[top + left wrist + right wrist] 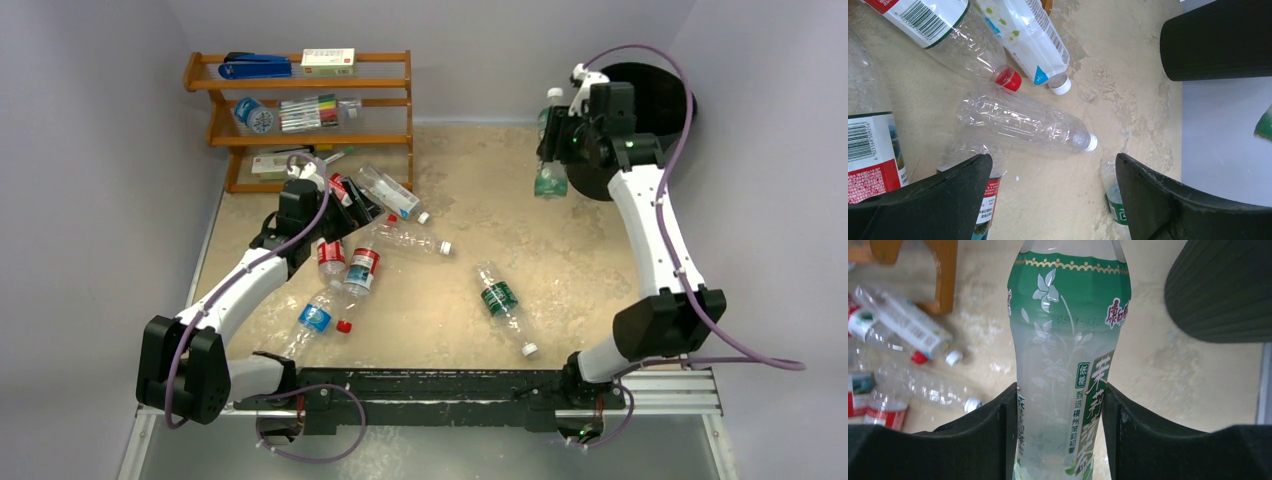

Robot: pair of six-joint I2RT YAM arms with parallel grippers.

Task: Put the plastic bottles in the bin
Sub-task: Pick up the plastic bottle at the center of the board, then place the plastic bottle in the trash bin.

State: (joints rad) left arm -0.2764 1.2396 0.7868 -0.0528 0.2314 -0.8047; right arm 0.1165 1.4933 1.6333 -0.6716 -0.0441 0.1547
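My right gripper (553,150) is shut on a green-labelled bottle (1068,365) and holds it in the air just left of the black bin (655,100), whose wall shows in the right wrist view (1223,290). The same bottle hangs in the top view (550,178). My left gripper (352,205) is open and empty over a cluster of clear bottles, with a clear white-capped bottle (1023,122) just ahead of its jaws (1054,170). A red-labelled bottle (362,265), a blue-labelled one (315,315) and a green-labelled one (500,303) lie on the table.
A wooden three-tier shelf rack (300,110) stands at the back left with a blue stapler (255,66) and marker pens (310,112). Grey walls close in on the left, back and right. The bin also shows in the left wrist view (1218,40).
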